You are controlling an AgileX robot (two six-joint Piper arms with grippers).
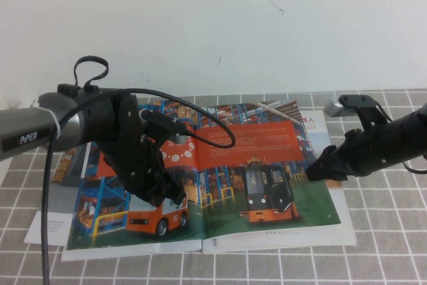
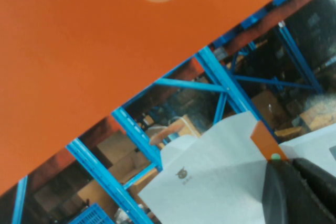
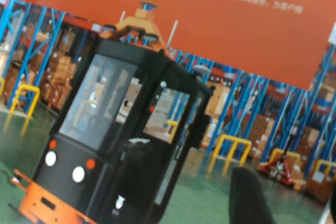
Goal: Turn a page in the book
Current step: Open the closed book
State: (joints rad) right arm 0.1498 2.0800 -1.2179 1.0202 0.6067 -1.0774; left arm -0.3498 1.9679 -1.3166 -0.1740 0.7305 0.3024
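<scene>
Glossy book (image 1: pixel 220 185): left gripper (image 1: pixel 175 198) jaws closed, empty; right gripper (image 1: pixel 313 173) jaws apart, tips hidden.

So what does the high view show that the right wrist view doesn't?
Only the high view: both arms over the open book, the left tool shut and pressed down on the left-hand sheet by the orange-and-white vehicle, the right tool open at the outer edge of the page, and the grey tiled table.
Only the right wrist view: the forklift's cab glass and round lights close up.
Both: the black-and-orange forklift, blue racks, orange text panel.
</scene>
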